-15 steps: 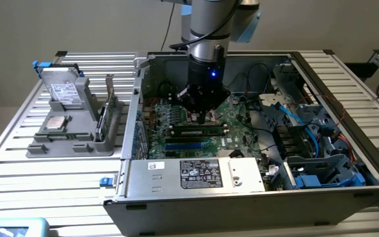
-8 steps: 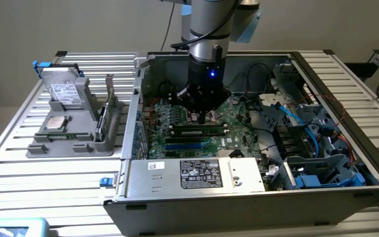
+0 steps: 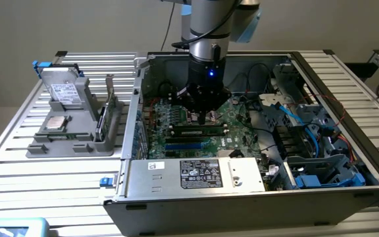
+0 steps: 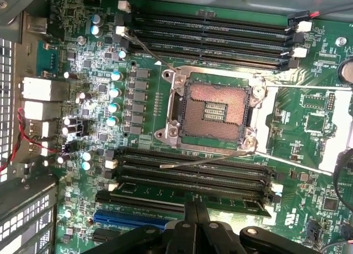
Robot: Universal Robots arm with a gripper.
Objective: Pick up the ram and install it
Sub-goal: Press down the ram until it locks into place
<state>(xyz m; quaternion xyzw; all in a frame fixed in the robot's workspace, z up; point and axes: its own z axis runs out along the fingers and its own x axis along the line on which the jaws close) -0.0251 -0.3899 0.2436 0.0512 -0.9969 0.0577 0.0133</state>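
The ram (image 3: 191, 132) is a thin green stick with a small white label, lying along a black slot on the motherboard (image 3: 232, 140) inside the open computer case. In the wrist view the ram (image 4: 138, 199) sits in the slot just past the row of empty black slots. My gripper (image 3: 207, 121) hangs straight down over the middle of the stick. Its fingers are shut together, and in the wrist view my gripper (image 4: 196, 207) has its tips at the ram's top edge. No part of the stick sits between the fingers.
The bare CPU socket (image 4: 212, 108) lies beside the slots. Case walls (image 3: 136, 98) surround the board, with cables and drive cages (image 3: 308, 128) on the exterior view's right and a power supply (image 3: 199, 173) in front. A grey parts stand (image 3: 71, 123) sits outside on the exterior view's left.
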